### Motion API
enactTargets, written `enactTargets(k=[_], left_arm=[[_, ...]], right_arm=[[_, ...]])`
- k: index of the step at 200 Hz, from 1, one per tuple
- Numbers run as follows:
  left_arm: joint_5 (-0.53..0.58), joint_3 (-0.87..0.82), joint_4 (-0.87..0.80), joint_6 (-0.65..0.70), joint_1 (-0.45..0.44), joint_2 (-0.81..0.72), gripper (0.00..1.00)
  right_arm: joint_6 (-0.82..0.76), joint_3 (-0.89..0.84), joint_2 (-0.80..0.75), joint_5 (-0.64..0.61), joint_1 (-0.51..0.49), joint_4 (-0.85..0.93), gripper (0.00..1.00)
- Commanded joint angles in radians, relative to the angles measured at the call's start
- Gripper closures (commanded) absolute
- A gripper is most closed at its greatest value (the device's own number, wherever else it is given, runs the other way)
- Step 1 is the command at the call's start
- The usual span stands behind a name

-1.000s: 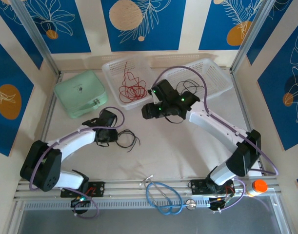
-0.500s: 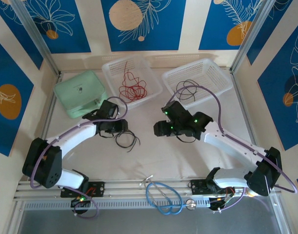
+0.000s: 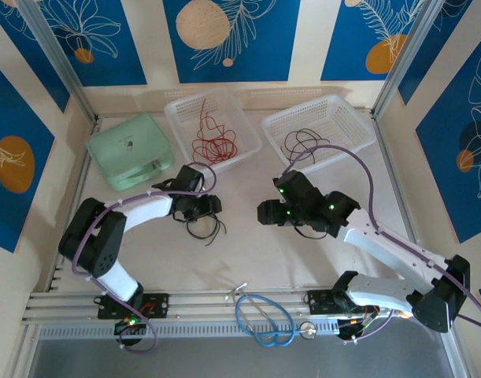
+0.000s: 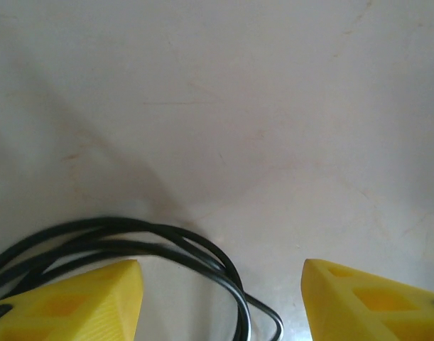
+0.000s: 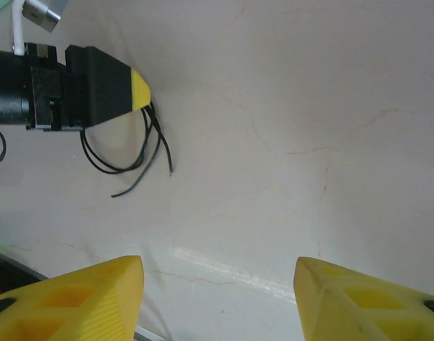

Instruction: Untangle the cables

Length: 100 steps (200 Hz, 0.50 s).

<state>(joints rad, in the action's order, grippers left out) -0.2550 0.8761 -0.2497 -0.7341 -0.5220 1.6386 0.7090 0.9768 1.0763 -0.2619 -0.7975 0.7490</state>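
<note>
A loose black cable lies in loops on the white table, just near of my left gripper. In the left wrist view the same black cable curls on the table between the yellow fingers, and the left gripper stands open around it without pinching it. My right gripper hovers open over bare table at mid-table, nothing between its fingers. From the right wrist, the left arm's yellow fingertip shows above the black cable. Red cables lie in the left basket, more black cables in the right one.
Two white mesh baskets stand at the back. A mint-green case sits at back left. A thick blue cable loop hangs at the near rail between the arm bases. Metal frame posts border both sides.
My left gripper has slid right and opened, moving over the black cable on the table. My right arm has drawn back from the right basket toward mid-table, still open.
</note>
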Motion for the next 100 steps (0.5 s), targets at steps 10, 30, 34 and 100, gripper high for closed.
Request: enactTargets(k=[10, 30, 34, 100], left_arm=[[0.002, 0.028, 0.044, -0.019, -0.010, 0.048, 0.42], [0.017, 0.031, 0.063, -0.020, -0.010, 0.053, 0.45], [0.018, 0.032, 0.068, -0.022, -0.010, 0.053, 0.46], [0.016, 0.090, 0.053, 0.011, -0.016, 0.154, 0.77]], right_arm=[[0.051, -0.047, -0.081, -0.032, 0.004, 0.033, 0.42], [0.059, -0.061, -0.116, -0.040, 0.009, 0.053, 0.42], [0.061, -0.063, -0.121, -0.040, 0.009, 0.055, 0.42], [0.070, -0.081, -0.150, -0.022, 0.018, 0.046, 0.42]])
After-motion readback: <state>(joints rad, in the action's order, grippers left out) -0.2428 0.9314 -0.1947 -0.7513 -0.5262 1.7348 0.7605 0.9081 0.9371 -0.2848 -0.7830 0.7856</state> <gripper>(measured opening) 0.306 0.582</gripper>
